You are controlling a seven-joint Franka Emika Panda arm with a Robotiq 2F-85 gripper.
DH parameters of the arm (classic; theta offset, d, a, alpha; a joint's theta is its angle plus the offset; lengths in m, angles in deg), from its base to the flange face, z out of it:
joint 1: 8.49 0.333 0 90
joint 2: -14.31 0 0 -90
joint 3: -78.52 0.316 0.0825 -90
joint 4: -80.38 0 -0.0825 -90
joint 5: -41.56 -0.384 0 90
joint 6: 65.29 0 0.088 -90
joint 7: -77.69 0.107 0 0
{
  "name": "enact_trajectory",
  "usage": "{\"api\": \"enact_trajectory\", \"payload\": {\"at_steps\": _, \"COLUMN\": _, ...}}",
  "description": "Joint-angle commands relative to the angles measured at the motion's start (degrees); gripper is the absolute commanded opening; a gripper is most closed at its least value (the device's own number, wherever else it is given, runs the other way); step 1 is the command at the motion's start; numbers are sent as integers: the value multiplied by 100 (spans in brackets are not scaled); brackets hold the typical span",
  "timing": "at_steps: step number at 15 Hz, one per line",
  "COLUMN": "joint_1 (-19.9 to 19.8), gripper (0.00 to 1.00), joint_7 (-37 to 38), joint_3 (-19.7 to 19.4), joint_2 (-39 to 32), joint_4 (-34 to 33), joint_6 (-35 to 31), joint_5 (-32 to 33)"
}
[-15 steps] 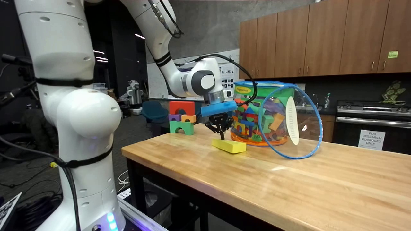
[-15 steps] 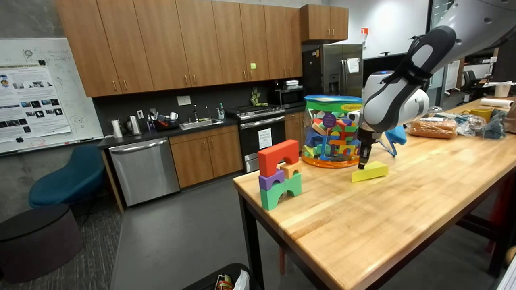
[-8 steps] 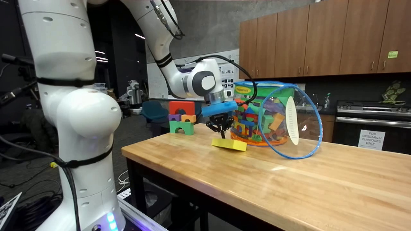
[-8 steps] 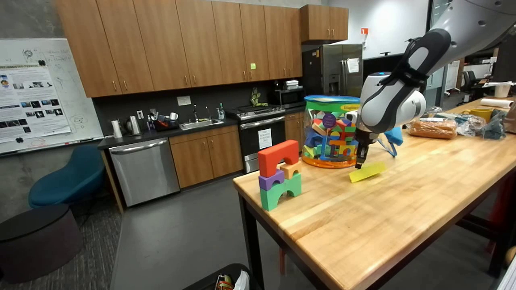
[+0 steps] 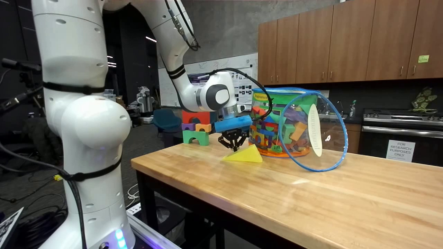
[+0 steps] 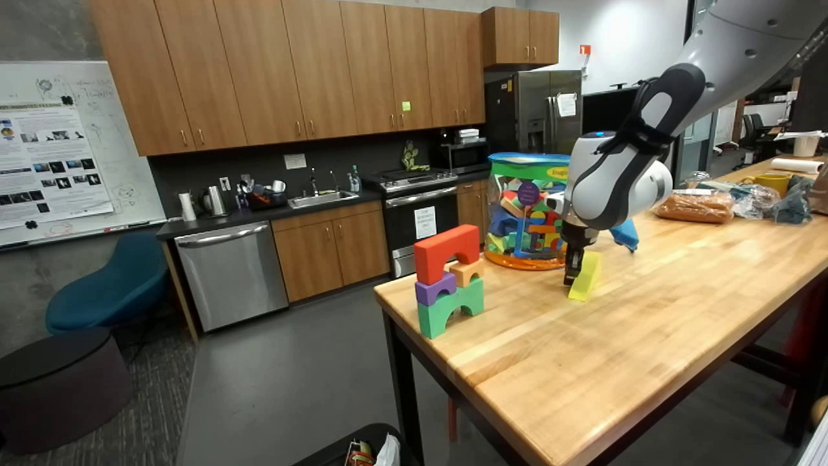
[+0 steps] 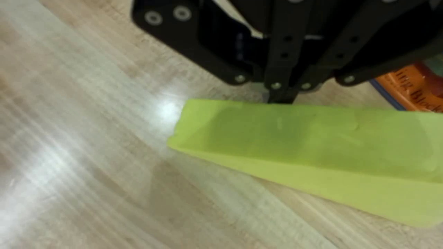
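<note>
Yellow wedge [image 5: 246,155] on the tabletop [image 5: 294,193], just beside the claw [image 7: 282,98]. Claw clenched, its fingers pressed against each other; in the wrist view their tips pass partly behind one edge of the wedge, and contact cannot be judged. Near the wedge stands a block-filled tub [image 6: 524,171], its blue-rimmed lid [image 5: 315,129] tilted at its side. Farther out, a four-arch stack [image 6: 453,301] occupies a tabletop corner; in an exterior view, a broad span of wood separates wedge from front edge [image 5: 221,203].
</note>
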State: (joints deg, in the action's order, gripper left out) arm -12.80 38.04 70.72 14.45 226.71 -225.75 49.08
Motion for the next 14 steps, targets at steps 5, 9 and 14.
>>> {"api": "enact_trajectory", "payload": {"at_steps": 5, "joint_1": 90, "gripper": 26, "joint_7": -772, "joint_3": 370, "joint_2": 490, "joint_4": 138, "joint_6": 100, "joint_5": -1448}}
{"api": "enact_trajectory", "payload": {"at_steps": 9, "joint_1": 134, "gripper": 43, "joint_7": -380, "joint_3": 296, "joint_2": 1100, "joint_4": 162, "joint_6": 435, "joint_5": -1361}}
{"api": "enact_trajectory", "payload": {"at_steps": 14, "joint_1": -468, "gripper": 77, "joint_7": 1786, "joint_3": 335, "joint_2": 1560, "joint_4": 209, "joint_6": 472, "joint_5": 175}}
